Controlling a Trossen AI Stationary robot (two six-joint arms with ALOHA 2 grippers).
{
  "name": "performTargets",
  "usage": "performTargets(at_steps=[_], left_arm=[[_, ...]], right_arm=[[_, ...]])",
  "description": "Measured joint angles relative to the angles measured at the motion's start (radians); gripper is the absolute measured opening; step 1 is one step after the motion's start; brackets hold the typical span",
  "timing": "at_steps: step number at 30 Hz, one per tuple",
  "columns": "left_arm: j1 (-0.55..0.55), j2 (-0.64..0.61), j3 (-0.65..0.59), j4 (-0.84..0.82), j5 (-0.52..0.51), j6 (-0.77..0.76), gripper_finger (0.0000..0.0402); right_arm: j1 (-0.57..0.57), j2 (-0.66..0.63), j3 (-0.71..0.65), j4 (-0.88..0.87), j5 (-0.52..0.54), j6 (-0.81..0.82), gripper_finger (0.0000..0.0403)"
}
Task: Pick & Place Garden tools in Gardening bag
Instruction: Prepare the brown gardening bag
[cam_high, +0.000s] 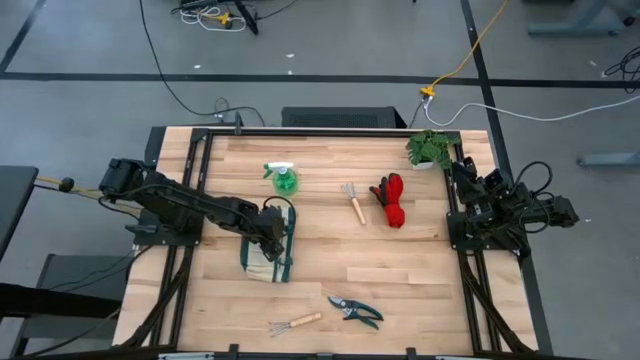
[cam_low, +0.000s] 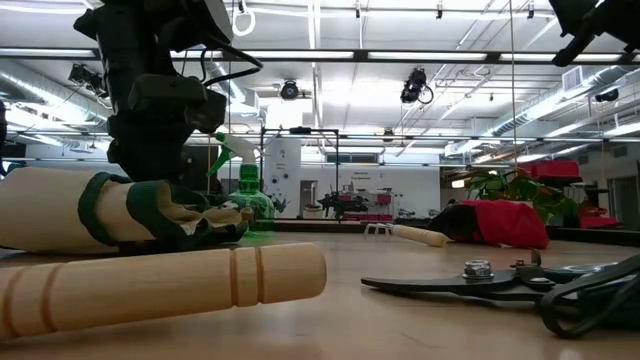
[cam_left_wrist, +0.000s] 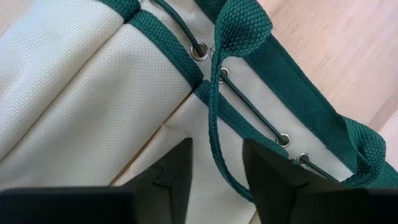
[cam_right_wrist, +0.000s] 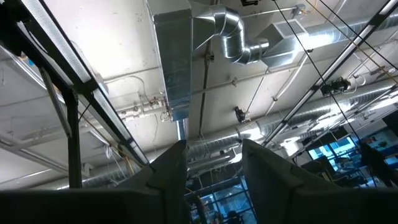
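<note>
The beige gardening bag (cam_high: 268, 252) with dark green trim lies flat on the table, left of centre; it also shows in the low view (cam_low: 60, 210). My left gripper (cam_left_wrist: 217, 180) is open and low over the bag's mouth end (cam_high: 272, 230). Its two fingers stand on either side of a green handle strap (cam_left_wrist: 214, 124). The green spray bottle (cam_high: 285, 179) stands behind the bag. One rake (cam_high: 353, 203) and the red-and-black gloves (cam_high: 390, 200) lie at the centre-right. The shears (cam_high: 355, 312) and the second rake (cam_high: 295, 322) lie near the front edge. My right gripper (cam_right_wrist: 214, 168) is open and empty, pointing up at the ceiling. My left gripper comes at the bag from above, its fingers (cam_left_wrist: 174, 177) straddling the green handle strap (cam_left_wrist: 216, 146) near the eyelets of the bag's mouth. I cannot tell whether the fingers touch the strap or the canvas. The bag lies flat on the table.
A small leafy potted plant (cam_high: 430, 148) stands at the far right corner. My right arm (cam_high: 500, 205) is folded at the table's right edge. Bare tabletop (cam_high: 400, 270) lies between the bag, the gloves and the shears.
</note>
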Motion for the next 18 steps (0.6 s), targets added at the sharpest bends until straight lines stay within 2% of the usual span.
performTargets(at_steps=[8,18], left_arm=[[0.001,0.0,0.0,0.0,0.0,0.0,0.0013],[0.001,0.0,0.0,0.048,0.015,-0.005,0.0008]], right_arm=[[0.0,0.0,0.0,0.0,0.0,0.0,0.0155],[0.0,0.0,0.0,0.0,0.0,0.0,0.0155]])
